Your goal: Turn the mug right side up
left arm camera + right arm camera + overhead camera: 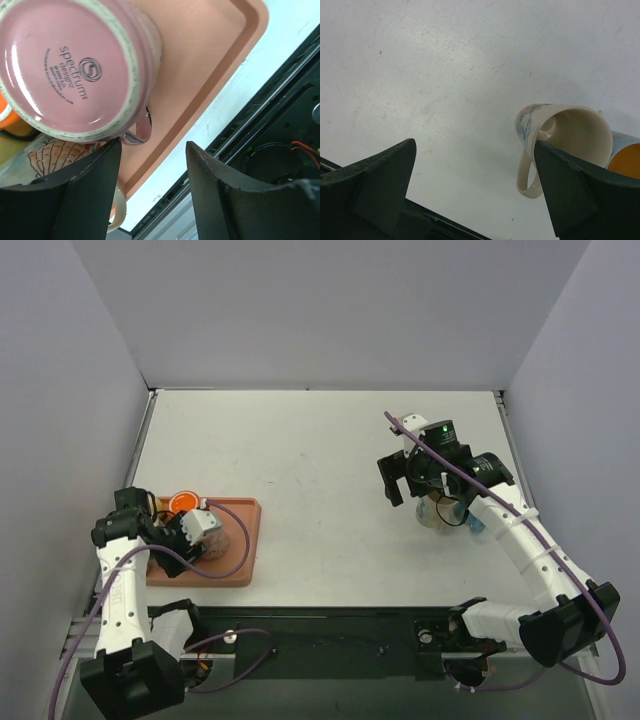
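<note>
Left gripper [153,147] stands half-open and empty beside the pink mug [75,70], apparently upside down on the tray [210,60]. Right gripper [474,145] gapes wide, empty.

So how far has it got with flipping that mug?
Done: over on the right, a cream mug stands open end up, with the right gripper open near it. In hand: the left gripper is open beside the pink mug, which sits bottom up on the tray, ungripped. Left: grasping it, flipping it, setting it down.
</note>
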`<state>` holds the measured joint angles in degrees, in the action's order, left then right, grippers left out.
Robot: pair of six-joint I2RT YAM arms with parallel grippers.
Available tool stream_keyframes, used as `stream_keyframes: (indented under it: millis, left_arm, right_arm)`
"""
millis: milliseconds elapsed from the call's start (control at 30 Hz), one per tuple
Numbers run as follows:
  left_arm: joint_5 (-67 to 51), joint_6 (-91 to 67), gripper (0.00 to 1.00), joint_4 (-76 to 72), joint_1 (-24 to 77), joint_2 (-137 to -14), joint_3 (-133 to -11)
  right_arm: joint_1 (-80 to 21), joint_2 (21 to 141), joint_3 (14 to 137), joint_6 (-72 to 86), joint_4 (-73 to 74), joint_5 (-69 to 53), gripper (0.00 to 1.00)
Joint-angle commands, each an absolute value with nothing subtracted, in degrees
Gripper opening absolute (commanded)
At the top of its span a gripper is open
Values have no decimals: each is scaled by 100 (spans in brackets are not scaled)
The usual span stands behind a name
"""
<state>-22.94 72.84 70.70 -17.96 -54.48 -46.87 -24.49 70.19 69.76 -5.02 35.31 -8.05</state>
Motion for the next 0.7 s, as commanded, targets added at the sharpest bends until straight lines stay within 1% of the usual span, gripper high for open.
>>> stream_keyframes:
  millis: [0, 67, 133, 200, 267, 333, 400, 533, 600, 667]
  left_arm:
    - [-2664, 6970, 64, 7252, -1661, -5116, -4579]
    - [-2471, 6541, 65, 6717, -1661, -5002, -4351]
    - [-2243, 5770, 68, 6023, -1635, -4844, -4105]
    - [-2049, 5399, 68, 5399, -1547, -4738, -3886]
    - [-1942, 5300, 68, 5169, -1512, -4711, -3763]
    - [-1890, 5317, 66, 5046, -1512, -4790, -3640]
    - [-1942, 5335, 63, 4975, -1520, -4903, -3595]
    - [-2030, 5046, 62, 4913, -1529, -5001, -3726]
    - [-2091, 5368, 62, 5288, -1617, -4957, -3901]
    - [-2433, 5964, 62, 5736, -1810, -4896, -4068]
  right_arm:
    - [-2496, 7093, 6996, -580, 3524, -896, 98]
    - [-2496, 7145, 7014, -580, 3533, -932, 98]
    - [-2496, 7172, 7057, -589, 3568, -967, 98]
    - [-2496, 7181, 7066, -598, 3577, -993, 98]
    - [-2496, 7198, 7093, -624, 3568, -1045, 98]
    - [-2496, 7207, 7110, -633, 3568, -1090, 98]
    - [-2496, 7242, 7145, -633, 3595, -1099, 98]
    - [-2496, 7251, 7172, -650, 3665, -1099, 98]
    - [-2496, 7242, 7146, -668, 3674, -1099, 98]
    - [-2496, 7251, 7119, -668, 3674, -1099, 98]
